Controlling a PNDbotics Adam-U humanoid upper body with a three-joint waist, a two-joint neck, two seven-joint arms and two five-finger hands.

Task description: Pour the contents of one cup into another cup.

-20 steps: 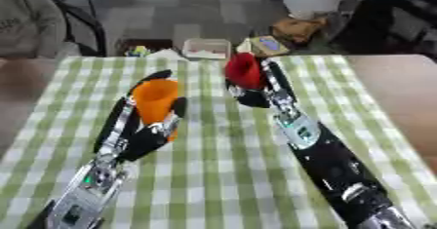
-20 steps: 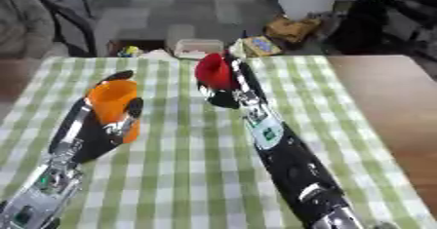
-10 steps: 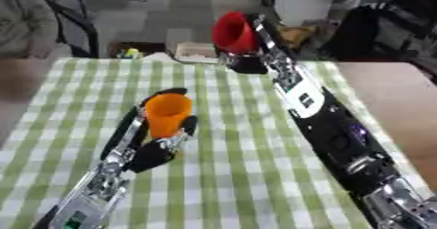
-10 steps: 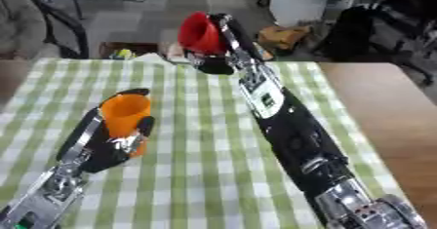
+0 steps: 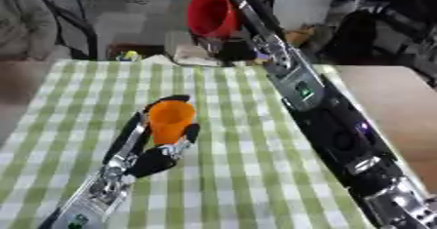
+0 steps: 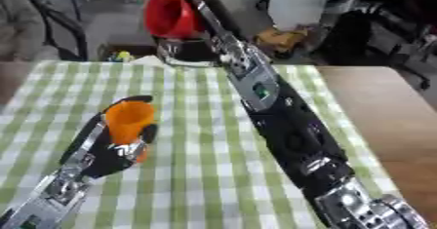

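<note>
My left hand is shut on an orange cup, which stands upright just above the green checked tablecloth at the left middle. High over the far edge of the table my right hand is shut on a red cup. The red cup is tilted, its open mouth turned to the left. What is inside either cup does not show.
A clear container and a small yellow-green item lie at the far edge of the cloth. Bare brown tabletop shows on the right. Chairs, bags and a seated person's sleeve are beyond the table.
The right hand has lifted the red cup higher and farther back, tilting it more to the left. The left hand with the orange cup has barely moved.
</note>
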